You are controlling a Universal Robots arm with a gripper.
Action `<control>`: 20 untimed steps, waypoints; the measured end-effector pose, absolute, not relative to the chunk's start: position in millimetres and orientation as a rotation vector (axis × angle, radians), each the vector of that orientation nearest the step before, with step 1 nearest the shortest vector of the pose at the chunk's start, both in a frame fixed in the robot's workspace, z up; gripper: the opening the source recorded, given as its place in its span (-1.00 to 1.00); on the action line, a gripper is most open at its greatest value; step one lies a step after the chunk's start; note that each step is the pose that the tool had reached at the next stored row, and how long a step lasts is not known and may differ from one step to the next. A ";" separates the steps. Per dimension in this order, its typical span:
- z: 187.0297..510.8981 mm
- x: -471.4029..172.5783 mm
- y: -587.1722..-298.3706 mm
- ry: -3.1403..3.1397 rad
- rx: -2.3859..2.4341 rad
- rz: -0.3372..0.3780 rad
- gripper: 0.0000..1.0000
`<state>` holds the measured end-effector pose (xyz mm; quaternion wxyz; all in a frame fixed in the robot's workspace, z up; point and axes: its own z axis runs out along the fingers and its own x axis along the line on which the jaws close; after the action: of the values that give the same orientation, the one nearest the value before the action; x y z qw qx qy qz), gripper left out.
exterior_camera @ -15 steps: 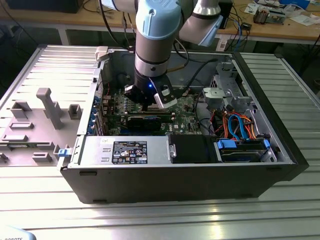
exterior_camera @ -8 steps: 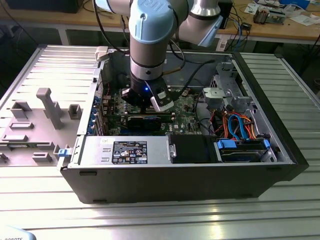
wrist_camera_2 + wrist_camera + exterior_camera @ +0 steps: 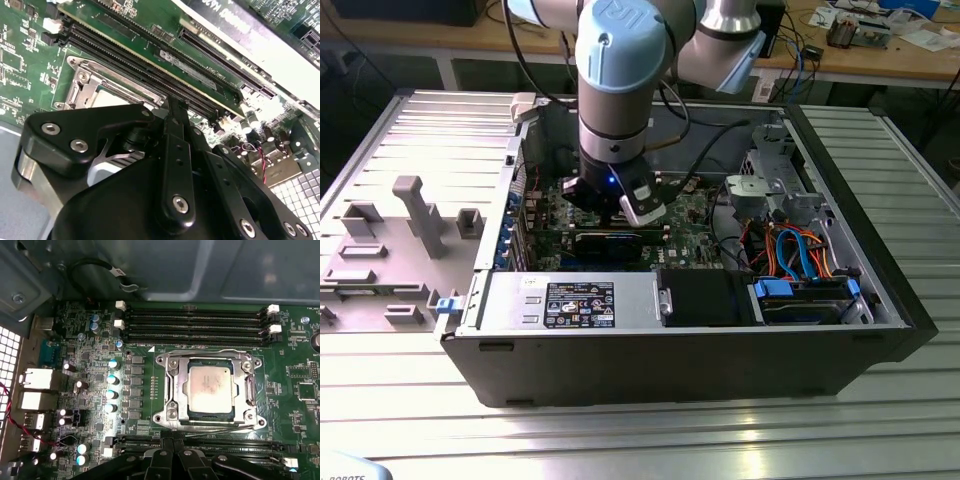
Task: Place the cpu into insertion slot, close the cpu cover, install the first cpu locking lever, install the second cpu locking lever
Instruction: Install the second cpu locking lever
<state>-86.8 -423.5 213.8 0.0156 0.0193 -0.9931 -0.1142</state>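
- Small flat square silver-tan cpu (image 3: pixel 210 389): seated in the silvery-rimmed square insertion slot (image 3: pixel 176 412) on the green motherboard (image 3: pixel 295 355).
- Thin silvery metal cpu cover (image 3: pixel 250 390): lies down around the chip.
- Black gripper (image 3: pixel 172 447): hovers just near of the socket, fingers (image 3: pixel 175 111) pressed together, holding nothing.
- Handling, judged: light, rigid, fragile; take by edges.

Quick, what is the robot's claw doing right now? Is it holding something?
Gripper: shut, holding nothing, just beside the insertion slot; the cpu already sits in it.
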 end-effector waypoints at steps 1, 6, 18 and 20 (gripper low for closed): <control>212.8 -87.7 -424.8 -3.089 0.059 -0.362 -0.79; 208.7 -90.7 -424.9 -3.087 0.049 -0.386 -0.79; 198.0 -94.2 -424.8 -3.080 0.037 -0.452 -0.79; 197.0 -95.2 -424.9 -3.079 0.035 -0.460 -0.79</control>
<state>-95.2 -424.9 197.0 0.0141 0.0114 -0.9888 -0.1479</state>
